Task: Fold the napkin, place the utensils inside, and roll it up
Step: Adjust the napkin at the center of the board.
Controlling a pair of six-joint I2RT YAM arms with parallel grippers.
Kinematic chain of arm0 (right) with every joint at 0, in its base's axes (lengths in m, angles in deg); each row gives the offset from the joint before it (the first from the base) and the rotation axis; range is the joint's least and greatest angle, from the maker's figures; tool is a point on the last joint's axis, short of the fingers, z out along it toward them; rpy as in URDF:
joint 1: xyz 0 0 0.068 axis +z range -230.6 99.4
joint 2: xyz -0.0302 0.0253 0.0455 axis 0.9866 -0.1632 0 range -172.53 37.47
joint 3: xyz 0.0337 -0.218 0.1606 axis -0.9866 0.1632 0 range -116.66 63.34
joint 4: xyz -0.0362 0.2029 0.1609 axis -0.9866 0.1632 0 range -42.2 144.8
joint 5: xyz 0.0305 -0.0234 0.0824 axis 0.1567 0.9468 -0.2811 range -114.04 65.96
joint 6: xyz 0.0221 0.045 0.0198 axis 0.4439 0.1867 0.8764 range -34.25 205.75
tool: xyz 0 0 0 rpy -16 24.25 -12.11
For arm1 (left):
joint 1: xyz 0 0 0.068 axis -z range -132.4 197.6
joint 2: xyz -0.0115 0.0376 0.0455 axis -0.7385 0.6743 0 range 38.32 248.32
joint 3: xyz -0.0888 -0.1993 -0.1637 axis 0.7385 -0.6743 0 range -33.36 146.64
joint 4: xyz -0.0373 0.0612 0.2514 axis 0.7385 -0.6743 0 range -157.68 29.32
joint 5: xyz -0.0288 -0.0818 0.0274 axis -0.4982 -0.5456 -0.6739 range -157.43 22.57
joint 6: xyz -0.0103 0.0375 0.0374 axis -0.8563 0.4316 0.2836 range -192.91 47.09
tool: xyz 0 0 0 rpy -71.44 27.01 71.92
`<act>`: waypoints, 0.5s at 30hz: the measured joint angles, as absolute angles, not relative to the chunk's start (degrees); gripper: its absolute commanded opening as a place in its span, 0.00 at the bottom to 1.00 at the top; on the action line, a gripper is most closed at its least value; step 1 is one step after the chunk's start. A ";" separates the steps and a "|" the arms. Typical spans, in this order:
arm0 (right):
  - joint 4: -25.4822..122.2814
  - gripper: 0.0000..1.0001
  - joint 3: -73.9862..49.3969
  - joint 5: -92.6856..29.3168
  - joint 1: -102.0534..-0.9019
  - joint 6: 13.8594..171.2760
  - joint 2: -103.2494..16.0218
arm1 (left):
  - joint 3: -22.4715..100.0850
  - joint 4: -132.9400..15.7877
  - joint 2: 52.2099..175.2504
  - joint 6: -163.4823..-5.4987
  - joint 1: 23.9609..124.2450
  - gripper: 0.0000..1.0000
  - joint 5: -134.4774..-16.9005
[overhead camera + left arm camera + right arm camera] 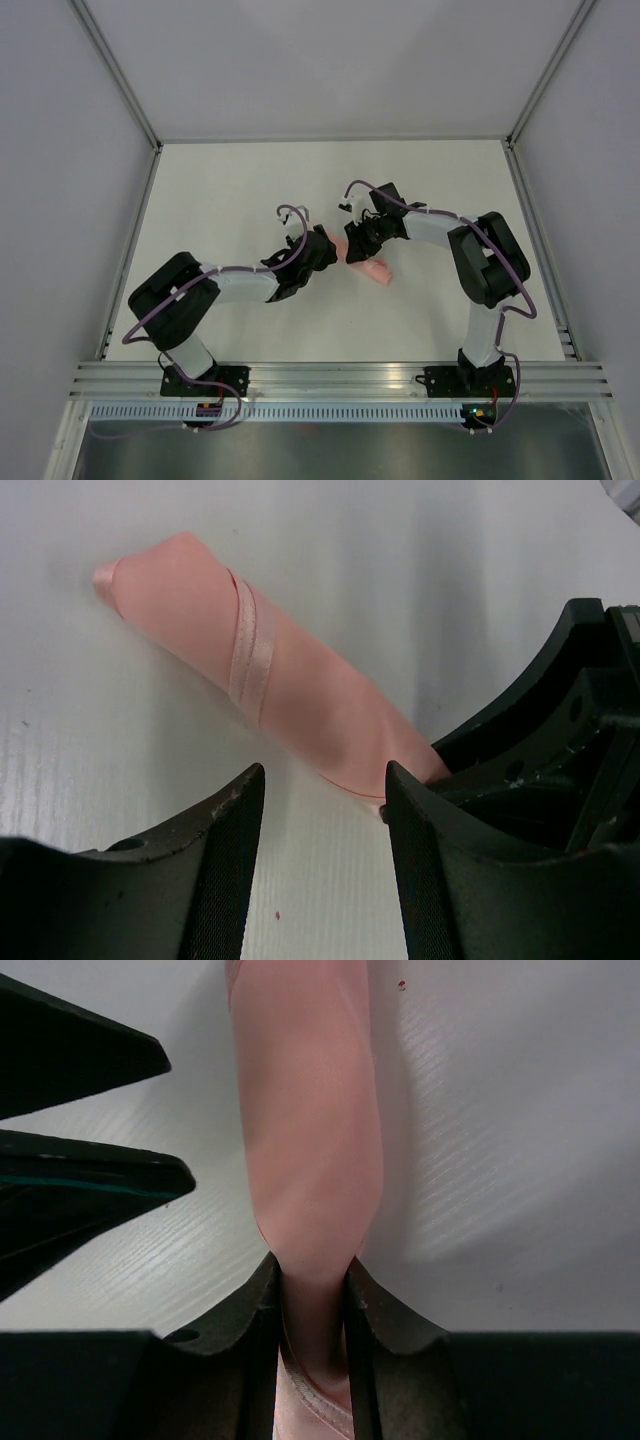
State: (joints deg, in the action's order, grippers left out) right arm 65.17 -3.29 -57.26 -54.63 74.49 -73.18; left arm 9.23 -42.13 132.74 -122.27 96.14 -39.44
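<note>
The pale pink napkin (370, 268) lies rolled into a tight tube at the middle of the table. It shows in the left wrist view (270, 680) with a hem band wrapped around it, and in the right wrist view (310, 1140). My right gripper (313, 1285) is shut on the middle of the roll. My left gripper (325, 785) is open, with its jaws just short of the roll's near side and bare table between them. The right gripper's body (560, 740) sits close beside it. The utensils are hidden.
The white table (230, 200) is fenced by a metal frame with grey walls around it. The two grippers (340, 248) almost meet over the roll. The left gripper's fingers (90, 1175) show at the left of the right wrist view.
</note>
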 measured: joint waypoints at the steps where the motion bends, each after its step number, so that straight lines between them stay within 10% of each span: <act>1: 64.95 0.06 -3.31 -57.47 -54.65 75.03 -73.29 | 9.93 -42.16 133.57 -122.69 96.03 0.57 -39.42; 15: 64.38 0.17 -3.86 -58.98 -54.85 77.68 -74.15 | 14.27 -46.55 139.51 -126.12 94.63 0.57 -39.02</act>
